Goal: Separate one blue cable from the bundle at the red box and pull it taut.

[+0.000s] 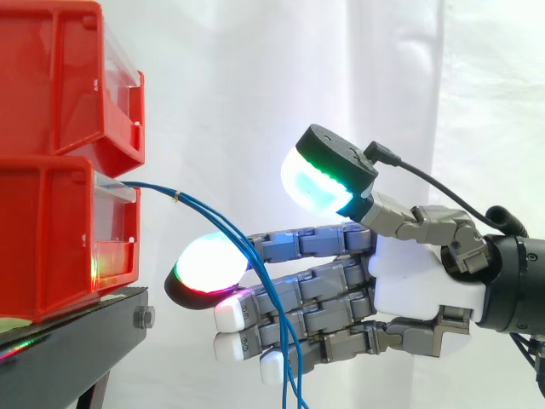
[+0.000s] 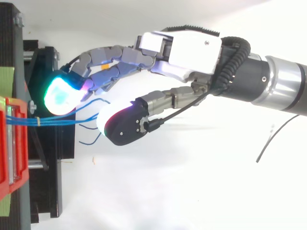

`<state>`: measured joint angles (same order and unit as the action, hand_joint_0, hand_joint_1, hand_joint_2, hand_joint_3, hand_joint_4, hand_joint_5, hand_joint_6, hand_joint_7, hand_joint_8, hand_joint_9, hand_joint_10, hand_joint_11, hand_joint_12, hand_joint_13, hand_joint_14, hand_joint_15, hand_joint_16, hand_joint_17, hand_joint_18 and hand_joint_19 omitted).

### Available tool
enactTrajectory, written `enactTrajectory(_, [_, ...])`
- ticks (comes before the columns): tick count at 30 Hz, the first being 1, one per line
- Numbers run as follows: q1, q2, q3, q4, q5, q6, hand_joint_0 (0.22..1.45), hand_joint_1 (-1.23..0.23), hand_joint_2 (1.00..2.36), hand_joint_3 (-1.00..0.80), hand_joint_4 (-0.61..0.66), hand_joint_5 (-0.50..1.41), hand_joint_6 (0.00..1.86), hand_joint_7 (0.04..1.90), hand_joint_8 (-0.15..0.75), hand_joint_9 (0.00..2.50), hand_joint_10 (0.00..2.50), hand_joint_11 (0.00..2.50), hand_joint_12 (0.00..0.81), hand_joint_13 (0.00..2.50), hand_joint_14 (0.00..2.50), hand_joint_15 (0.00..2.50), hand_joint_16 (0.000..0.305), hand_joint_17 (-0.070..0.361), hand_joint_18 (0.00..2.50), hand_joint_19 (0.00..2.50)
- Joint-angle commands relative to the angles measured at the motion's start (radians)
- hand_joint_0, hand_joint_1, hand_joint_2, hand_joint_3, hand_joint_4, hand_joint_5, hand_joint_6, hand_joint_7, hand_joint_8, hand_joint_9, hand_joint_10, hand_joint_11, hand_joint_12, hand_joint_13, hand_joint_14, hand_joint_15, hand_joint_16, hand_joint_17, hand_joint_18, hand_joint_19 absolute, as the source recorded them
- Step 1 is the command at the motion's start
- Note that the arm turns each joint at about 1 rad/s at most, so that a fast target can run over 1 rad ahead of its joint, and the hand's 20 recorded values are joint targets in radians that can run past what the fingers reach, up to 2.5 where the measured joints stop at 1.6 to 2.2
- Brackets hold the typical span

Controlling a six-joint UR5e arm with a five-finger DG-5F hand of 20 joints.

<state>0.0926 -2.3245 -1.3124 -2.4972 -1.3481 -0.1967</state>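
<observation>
An upper bin (image 1: 60,77) is sitting on a lower bin (image 1: 51,239), both resting on the stand (image 1: 77,341) at left. Cables (image 1: 153,188) are leaving the lower bin rightward and drooping across the fingers (image 1: 324,285) of the hand (image 1: 426,277), which is pointing leftward toward the bins.

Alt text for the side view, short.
An open robot hand with glowing fingertip pads extends from the right toward two stacked red plastic bins on a black stand. Thin blue cables leave the lower bin and droop slack across the hand's straight fingers.
</observation>
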Motion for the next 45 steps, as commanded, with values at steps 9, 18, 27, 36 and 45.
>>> enactTrajectory(9, [-0.004, -0.001, 0.001, -0.005, -0.078, 0.019, 0.58, -0.55, 1.01, -0.41, 0.24, -0.19, 0.5, 0.93, 0.279, 0.6, 0.01, 0.47, 0.341, 0.59, 0.01, 0.35, 0.046, 0.104, 0.51, 0.63])
enactTrajectory(18, [-0.014, 0.001, 0.001, -0.008, -0.086, 0.068, 0.61, -0.65, 1.01, -0.36, 0.23, -0.19, 0.5, 0.95, 0.272, 0.59, 0.01, 0.48, 0.332, 0.6, 0.01, 0.34, 0.047, 0.106, 0.56, 0.62])
enactTrajectory(27, [-0.017, -0.001, 0.008, -0.008, -0.086, 0.069, 0.64, -0.61, 1.01, -0.36, 0.23, -0.19, 0.5, 1.04, 0.276, 0.62, 0.01, 0.5, 0.33, 0.62, 0.01, 0.35, 0.047, 0.105, 0.57, 0.63])
enactTrajectory(36, [-0.014, 0.001, 0.012, -0.005, -0.085, 0.071, 0.61, -0.61, 1.01, -0.41, 0.18, -0.17, 0.5, 1.27, 0.283, 0.63, 0.02, 0.56, 0.335, 0.64, 0.01, 0.36, 0.047, 0.106, 0.6, 0.65])
enactTrajectory(45, [-0.016, -0.001, 0.012, -0.005, -0.086, 0.071, 0.6, -0.6, 1.01, -0.39, 0.18, -0.17, 0.55, 1.35, 0.296, 0.68, 0.02, 0.61, 0.34, 0.68, 0.02, 0.39, 0.048, 0.107, 0.65, 0.67])
